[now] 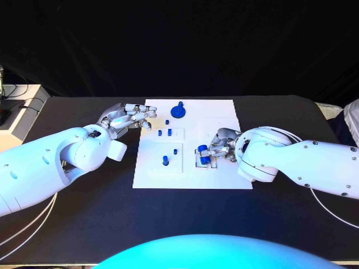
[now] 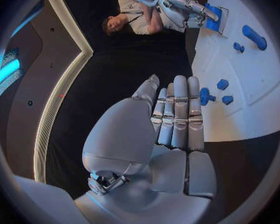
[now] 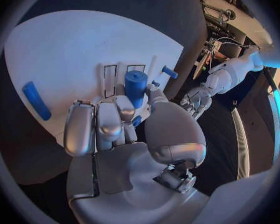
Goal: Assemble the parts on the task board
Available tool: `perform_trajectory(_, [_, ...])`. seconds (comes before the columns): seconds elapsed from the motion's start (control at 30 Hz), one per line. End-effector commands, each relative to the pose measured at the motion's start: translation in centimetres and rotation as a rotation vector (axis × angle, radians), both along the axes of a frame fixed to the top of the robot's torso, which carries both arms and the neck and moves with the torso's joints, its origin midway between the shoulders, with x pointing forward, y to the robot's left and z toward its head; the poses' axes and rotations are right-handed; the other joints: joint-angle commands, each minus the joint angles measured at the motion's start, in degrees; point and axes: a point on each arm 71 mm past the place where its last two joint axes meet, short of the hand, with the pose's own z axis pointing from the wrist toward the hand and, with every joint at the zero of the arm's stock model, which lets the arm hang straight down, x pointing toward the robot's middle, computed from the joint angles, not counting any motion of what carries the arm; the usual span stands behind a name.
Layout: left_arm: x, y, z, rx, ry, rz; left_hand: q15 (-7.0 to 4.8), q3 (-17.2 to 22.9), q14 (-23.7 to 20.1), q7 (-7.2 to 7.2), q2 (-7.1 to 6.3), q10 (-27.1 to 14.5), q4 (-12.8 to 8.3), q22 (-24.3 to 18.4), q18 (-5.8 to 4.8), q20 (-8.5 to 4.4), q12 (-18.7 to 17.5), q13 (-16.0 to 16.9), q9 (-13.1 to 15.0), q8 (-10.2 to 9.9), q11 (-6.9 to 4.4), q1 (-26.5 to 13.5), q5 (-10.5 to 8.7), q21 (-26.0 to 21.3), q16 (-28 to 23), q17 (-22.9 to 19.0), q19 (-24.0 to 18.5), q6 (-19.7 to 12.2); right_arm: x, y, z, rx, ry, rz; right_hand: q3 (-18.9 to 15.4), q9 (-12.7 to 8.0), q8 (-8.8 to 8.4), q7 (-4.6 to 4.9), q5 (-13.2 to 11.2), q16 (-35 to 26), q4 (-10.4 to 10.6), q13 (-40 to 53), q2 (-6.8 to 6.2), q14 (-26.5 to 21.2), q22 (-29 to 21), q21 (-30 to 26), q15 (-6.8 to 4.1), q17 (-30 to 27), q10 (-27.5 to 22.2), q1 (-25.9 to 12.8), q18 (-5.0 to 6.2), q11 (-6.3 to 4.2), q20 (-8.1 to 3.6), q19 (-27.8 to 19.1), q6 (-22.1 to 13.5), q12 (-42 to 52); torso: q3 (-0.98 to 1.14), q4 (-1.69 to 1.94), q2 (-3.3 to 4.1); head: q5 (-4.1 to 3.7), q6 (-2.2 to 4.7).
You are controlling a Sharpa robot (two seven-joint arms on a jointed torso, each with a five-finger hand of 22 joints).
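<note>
A: Task board, white, lies mid-tabletop. Why is the right hand parked at its right side?

B: Its fingers grasp a blue cylinder on its side over the slotted fixture, apparently to seat it.

A: And the left hand?

B: It hovers at the board's left edge, fingers extended together, grasping nothing, likely waiting its turn. Small blue pegs stand nearby; a blue knob sits toward the far edge.

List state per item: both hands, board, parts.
left hand: open, holds nothing, at the board's left edge
right hand: grips a blue cylinder over the board
task board: flat on the table
blue knob: on the board's far end, untouched
</note>
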Motion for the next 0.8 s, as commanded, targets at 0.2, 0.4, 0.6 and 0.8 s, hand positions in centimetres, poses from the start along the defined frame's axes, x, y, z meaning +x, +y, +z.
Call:
perform_trajectory(0.2, [-0.07, -0.23, 0.08, -0.014, -0.001, -0.017, 0.49, -0.1, 0.0, 0.14, 0.15, -0.4, 0.2, 0.1, -0.2, -0.02, 0.2, 0.0, 0.1, 0.2, 0.0, -0.1, 0.34, -0.1, -0.4, 0.0, 0.5, -0.1, -0.6, 0.51, -0.28, 0.003, -0.005, 0.023, 2.6, -0.1, -0.01, -0.18, 0.7, 0.0, -2.7, 0.4, 0.83, -0.2, 10.2, 0.0, -0.13, 0.1, 0.0, 0.7, -0.08, -0.21, -0.21, 2.5, 0.5, -0.1, 0.02, -0.03, 0.04, 0.39, -0.08])
perform_trajectory(0.4, [-0.06, -0.22, 0.07, -0.013, -0.001, -0.017, 0.49, -0.1, 0.0, 0.14, 0.15, -0.4, 0.2, 0.1, -0.2, -0.02, 0.2, 0.0, 0.1, 0.2, 0.0, -0.1, 0.34, -0.1, -0.4, 0.0, 0.5, -0.1, -0.7, 0.51, -0.2, 0.006, -0.014, 0.022, 2.6, -0.1, -0.02, -0.2, 0.8, 0.0, -2.7, 0.4, 0.82, -0.3, 10.1, -0.1, -0.13, 0.1, -0.1, 0.8, -0.08, -0.22, -0.22, 2.5, 0.5, -0.2, 0.0, 0.01, 0.0, 0.5, -0.18])
perform_trajectory(0.6, [-0.07, -0.24, 0.06, -0.014, 0.001, -0.019, 0.49, -0.1, 0.0, 0.14, 0.15, -0.4, 0.2, 0.1, -0.2, -0.02, 0.2, 0.0, 0.1, 0.2, 0.0, -0.1, 0.34, -0.1, -0.4, 0.0, 0.5, -0.1, -0.9, 0.59, -0.16, 0.009, -0.017, 0.024, 2.6, -0.1, -0.02, -0.2, 0.8, 0.0, -2.7, 0.4, 0.82, -0.3, 10.1, -0.1, -0.13, 0.1, -0.1, 0.8, -0.08, -0.22, -0.22, 2.5, 0.5, -0.2, 0.04, 0.02, 0.01, 0.63, -0.24])
perform_trajectory(0.8, [-0.08, -0.25, 0.05, -0.014, 0.002, -0.021, 0.53, -0.2, 0.0, 0.12, 0.16, -0.6, 0.3, 0.2, -0.21, -0.01, 0.1, -0.1, 0.1, 0.2, 0.06, 0.0, 0.32, -0.4, -0.4, -0.1, 0.6, -0.1, -1.02, 0.64, -0.16, 0.01, -0.016, 0.028, 2.6, -0.1, 0.01, -0.23, 1.0, 0.0, -2.6, 0.4, 0.76, -0.2, 10.2, 0.1, -0.16, 0.2, 0.0, 0.8, -0.1, -0.25, -0.24, 2.6, 0.6, -0.2, 0.01, -0.03, 0.02, 0.64, -0.28])
